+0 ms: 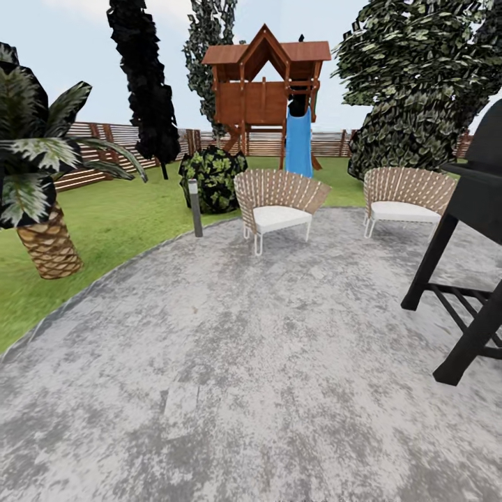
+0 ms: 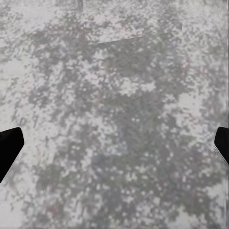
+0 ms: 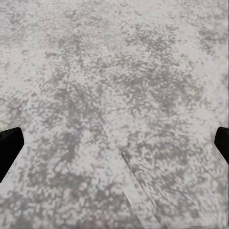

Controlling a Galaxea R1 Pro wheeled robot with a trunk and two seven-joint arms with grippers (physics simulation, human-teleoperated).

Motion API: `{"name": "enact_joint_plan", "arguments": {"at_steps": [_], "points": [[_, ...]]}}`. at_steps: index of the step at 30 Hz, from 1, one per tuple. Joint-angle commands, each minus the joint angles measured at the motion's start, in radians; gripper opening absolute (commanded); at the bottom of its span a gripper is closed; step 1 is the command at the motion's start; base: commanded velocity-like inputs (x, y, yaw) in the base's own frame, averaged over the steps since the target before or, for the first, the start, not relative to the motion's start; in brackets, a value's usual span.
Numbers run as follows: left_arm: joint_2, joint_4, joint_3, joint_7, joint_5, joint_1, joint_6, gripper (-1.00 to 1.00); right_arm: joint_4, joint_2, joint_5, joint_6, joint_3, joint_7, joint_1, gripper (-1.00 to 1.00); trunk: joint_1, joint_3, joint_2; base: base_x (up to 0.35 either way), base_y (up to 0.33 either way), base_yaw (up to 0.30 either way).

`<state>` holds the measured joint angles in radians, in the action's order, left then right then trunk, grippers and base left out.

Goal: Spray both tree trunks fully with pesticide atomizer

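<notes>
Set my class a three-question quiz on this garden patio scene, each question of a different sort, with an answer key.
1. True or false: the blue slide hangs from the wooden playhouse.
2. How many wicker chairs stand on the grey paving?
3. Multiple choice: the thin grey bollard stands A) beside the black grill, B) at the paving's edge near the round shrub, C) behind the fence.

Key: 1 true. 2 two: one near the middle, one further right by the black grill. 3 B.
</notes>
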<state>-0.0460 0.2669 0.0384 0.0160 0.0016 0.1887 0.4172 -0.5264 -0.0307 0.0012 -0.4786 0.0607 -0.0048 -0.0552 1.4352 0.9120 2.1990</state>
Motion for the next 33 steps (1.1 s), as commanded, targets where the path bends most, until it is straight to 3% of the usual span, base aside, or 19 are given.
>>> {"name": "enact_joint_plan", "arguments": {"at_steps": [1,17,33], "points": [[0.000,0.000,0.000,0.000,0.000,0.000,0.000,1.00,0.000,0.000,0.000,0.000,0.004,0.000,0.000,1.00,0.000,0.001,0.000,0.000,0.000,-0.244],[0.000,0.000,0.000,0.000,0.000,0.000,0.000,1.00,0.000,0.000,0.000,0.001,0.011,0.000,0.000,1.00,0.000,0.017,0.000,0.000,0.000,-0.239],[0.000,0.000,0.000,0.000,-0.002,0.000,0.000,1.00,0.000,0.000,0.000,0.001,0.011,0.002,0.000,1.00,0.000,0.019,0.000,0.000,0.000,-0.293]]}}
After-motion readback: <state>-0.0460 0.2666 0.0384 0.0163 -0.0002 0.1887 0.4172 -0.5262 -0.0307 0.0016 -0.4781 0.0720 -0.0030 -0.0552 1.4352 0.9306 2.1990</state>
